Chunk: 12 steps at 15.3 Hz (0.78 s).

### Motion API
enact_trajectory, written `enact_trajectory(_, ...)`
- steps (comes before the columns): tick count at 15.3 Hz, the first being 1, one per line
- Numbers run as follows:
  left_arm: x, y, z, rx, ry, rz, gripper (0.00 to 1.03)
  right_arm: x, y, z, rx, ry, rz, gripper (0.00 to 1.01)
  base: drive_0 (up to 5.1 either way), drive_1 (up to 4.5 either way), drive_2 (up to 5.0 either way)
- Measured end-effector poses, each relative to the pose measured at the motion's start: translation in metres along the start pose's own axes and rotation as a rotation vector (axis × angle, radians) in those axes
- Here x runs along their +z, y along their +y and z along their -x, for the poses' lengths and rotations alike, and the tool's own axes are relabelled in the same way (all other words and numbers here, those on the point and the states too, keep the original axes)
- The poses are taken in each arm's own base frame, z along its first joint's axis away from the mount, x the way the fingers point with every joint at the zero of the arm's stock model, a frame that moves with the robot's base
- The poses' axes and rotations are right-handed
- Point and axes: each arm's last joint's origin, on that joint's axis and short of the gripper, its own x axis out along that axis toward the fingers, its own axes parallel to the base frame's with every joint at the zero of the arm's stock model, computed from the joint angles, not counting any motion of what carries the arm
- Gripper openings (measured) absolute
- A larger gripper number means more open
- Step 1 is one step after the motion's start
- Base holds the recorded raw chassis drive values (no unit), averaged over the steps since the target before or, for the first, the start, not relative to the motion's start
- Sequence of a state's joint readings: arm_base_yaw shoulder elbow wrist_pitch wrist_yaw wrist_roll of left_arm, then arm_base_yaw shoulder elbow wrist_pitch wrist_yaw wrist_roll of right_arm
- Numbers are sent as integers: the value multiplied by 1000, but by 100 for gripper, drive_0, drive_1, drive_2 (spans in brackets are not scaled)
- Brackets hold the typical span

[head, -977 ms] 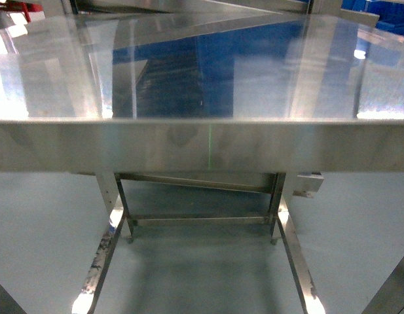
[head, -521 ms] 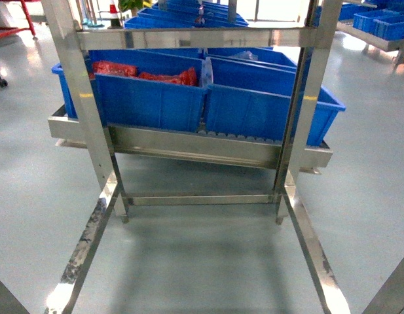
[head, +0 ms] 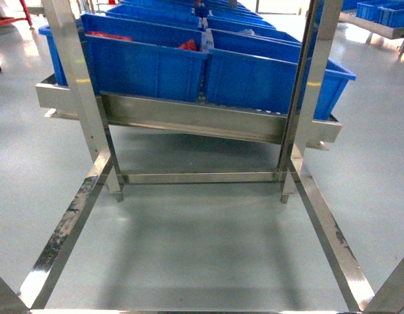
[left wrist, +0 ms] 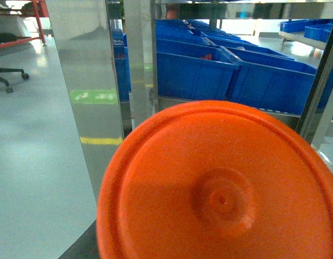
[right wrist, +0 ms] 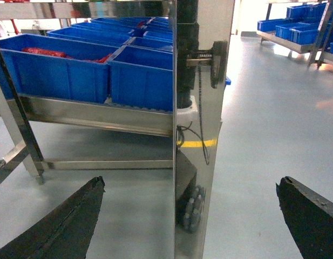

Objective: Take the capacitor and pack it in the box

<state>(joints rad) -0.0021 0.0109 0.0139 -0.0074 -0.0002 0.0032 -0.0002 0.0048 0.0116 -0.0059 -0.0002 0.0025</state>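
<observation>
Blue bins (head: 208,72) shifted upward in frame; pink box unseen. Right gripper (right wrist: 190,216) spread apart; left gripper closed on the orange capacitor.

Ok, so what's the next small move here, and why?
Probably turn to the left with the capacitor held: no box shows in any view, the right fingers are open and empty, and the capacitor, an orange disc, fills the left wrist view.
</observation>
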Motion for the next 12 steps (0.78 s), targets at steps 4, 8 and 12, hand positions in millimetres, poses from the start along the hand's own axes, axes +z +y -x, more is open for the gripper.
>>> enact_trajectory(4,0,0,0,1,0,0,44,0,0,0,0,0,0,98,0,0,0)
enact_trajectory(8,0,0,0,-2,-1,0,44,0,0,0,-1,0,0,98,0,0,0)
enact_trajectory(12,0,0,0,0,0,0,44,0,0,0,0,-1,0,98,-477,269,269)
